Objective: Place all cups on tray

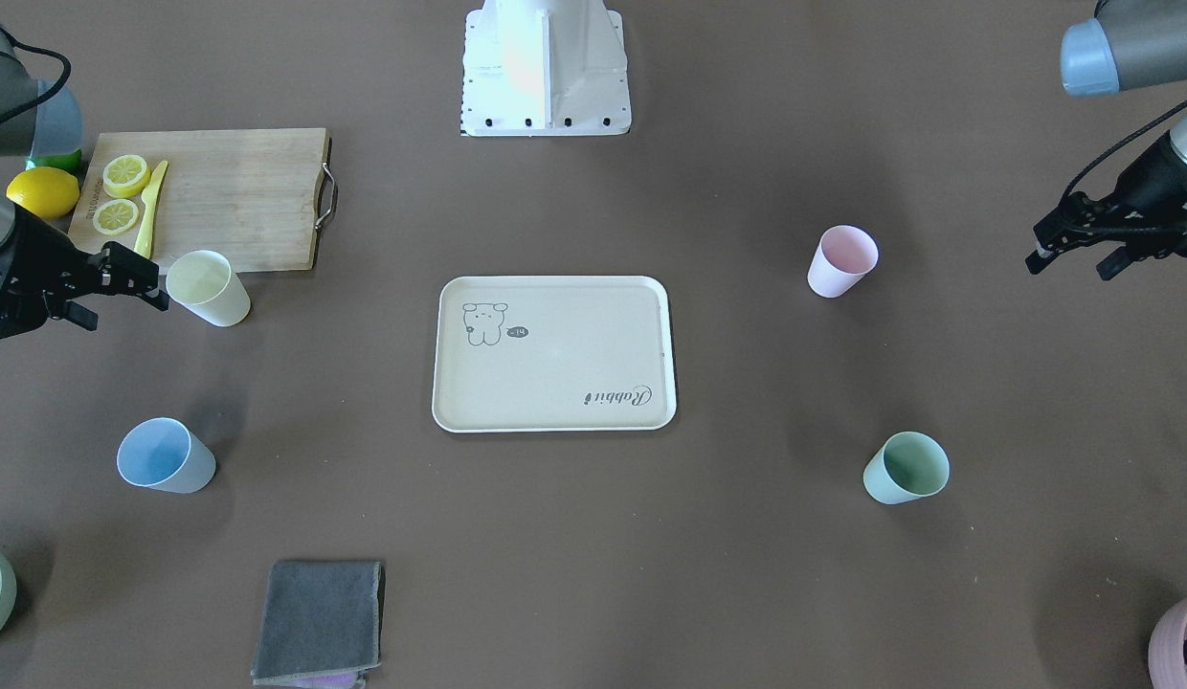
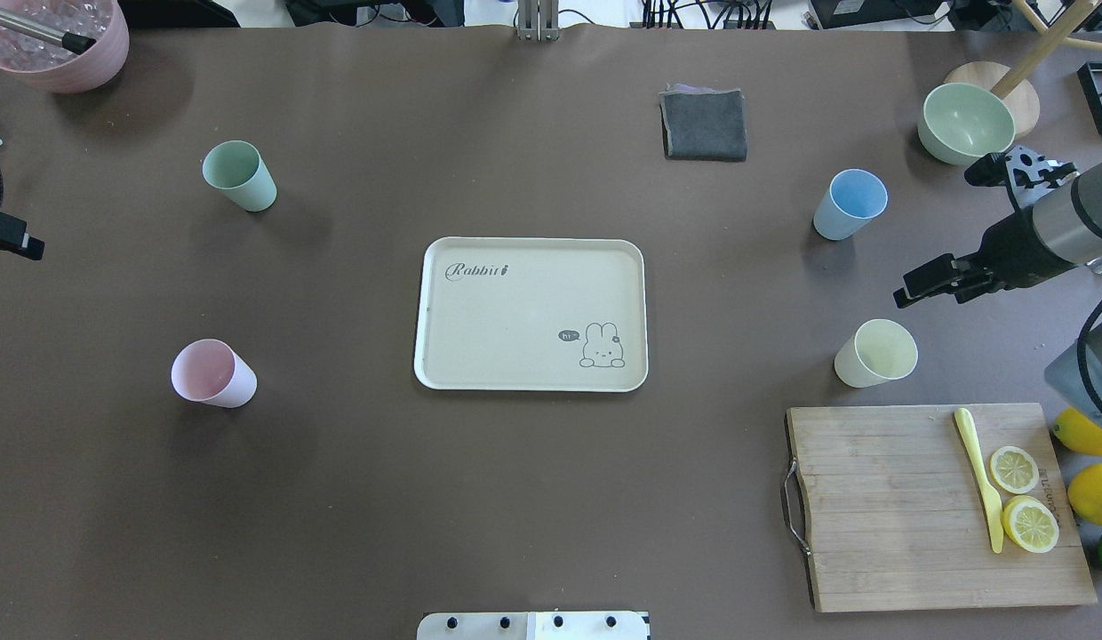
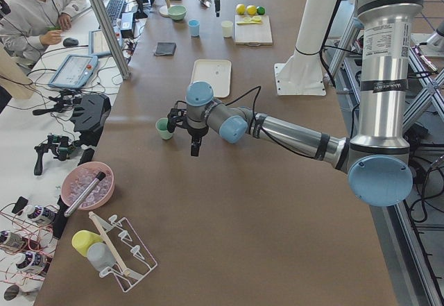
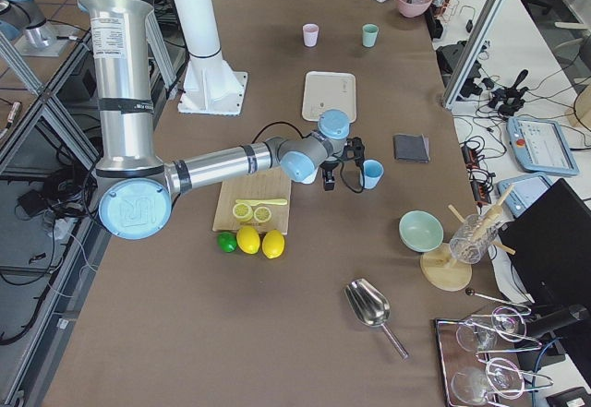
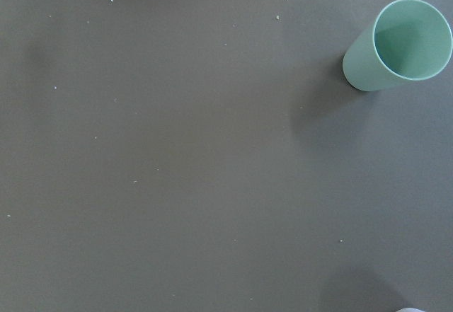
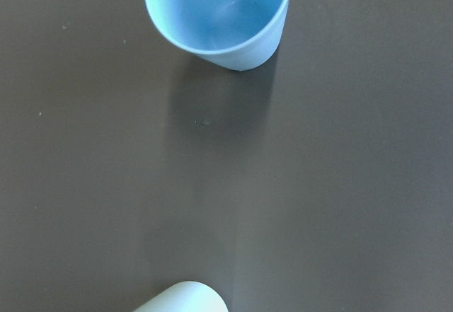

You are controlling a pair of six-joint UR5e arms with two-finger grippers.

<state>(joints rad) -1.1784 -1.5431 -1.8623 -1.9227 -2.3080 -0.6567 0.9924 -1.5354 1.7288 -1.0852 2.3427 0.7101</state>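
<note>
The beige tray (image 1: 555, 378) (image 2: 515, 302) lies mid-table with nothing on it. Four cups stand upright on the table around it. The pale yellow cup (image 1: 209, 287) (image 2: 876, 354) and light blue cup (image 1: 165, 455) (image 2: 850, 204) are on my right side. The pink cup (image 1: 842, 260) (image 2: 213, 374) and mint green cup (image 1: 906, 468) (image 2: 239, 176) are on my left side. My right gripper (image 1: 126, 311) (image 2: 911, 289) is open and empty, just beside the yellow cup. My left gripper (image 1: 1070, 270) is open and empty, out past the pink cup. The left wrist view shows the green cup (image 5: 400, 47); the right wrist view shows the blue cup (image 6: 219, 15).
A wooden cutting board (image 2: 889, 507) with lemon slices and a yellow knife (image 2: 979, 476) lies near the yellow cup, with whole lemons (image 2: 1093, 491) beside it. A grey cloth (image 2: 704, 124), a pale green dish (image 2: 964, 123) and a mauve pot (image 2: 58, 40) stand along the far edge.
</note>
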